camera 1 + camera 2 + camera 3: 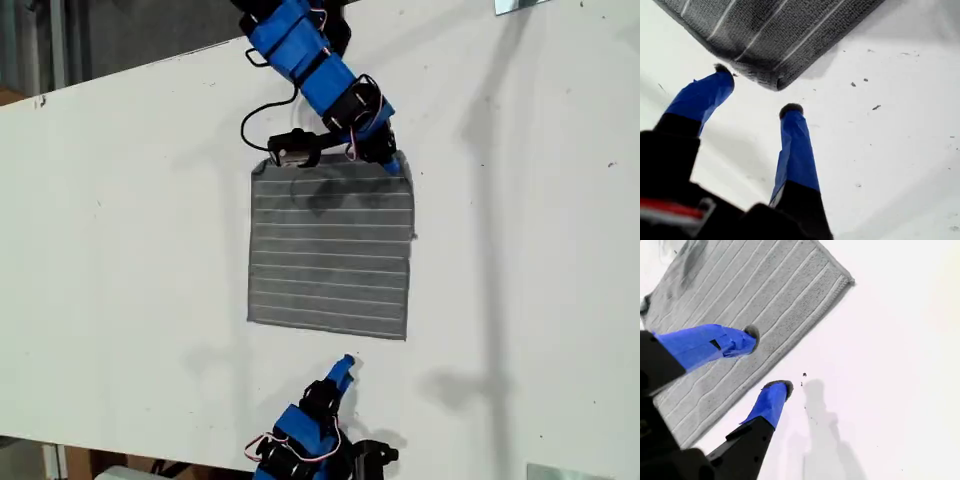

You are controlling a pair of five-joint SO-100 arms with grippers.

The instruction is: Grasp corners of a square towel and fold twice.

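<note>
Lying flat near the middle of the white worktop (120,250), the towel (330,250) is spread out as one grey sheet. In the exterior view its pale stripes run from 9 o'clock to 3 o'clock, dipping a touch toward the 3 o'clock end. It looks so nearly square that I cannot pick out a long axis.

At the towel's 12 o'clock edge in that view, my first pincer (398,165) sits low at the corner (405,172) on the 1 o'clock side. The first wrist view shows this pincer (756,90) part open. That corner (777,82) lies just ahead of the gap, and one blue fingertip (722,72) is close against the cloth's thick hem. Nothing is clamped between the jaws. A few dark specks (853,84) dot the bare surface beside it, and a black cable (262,110) loops off the arm above the towel.

At 6 o'clock in the exterior view, my second pincer (345,362) points up toward the towel's near edge and stays clear of it. Its own camera shows this pincer (767,360) parted and holding nothing. One finger (730,342) is seen against the striped cloth (765,290), the other (772,400) against the white top. The stripes run away toward another corner (849,280), which lies flat.
</note>
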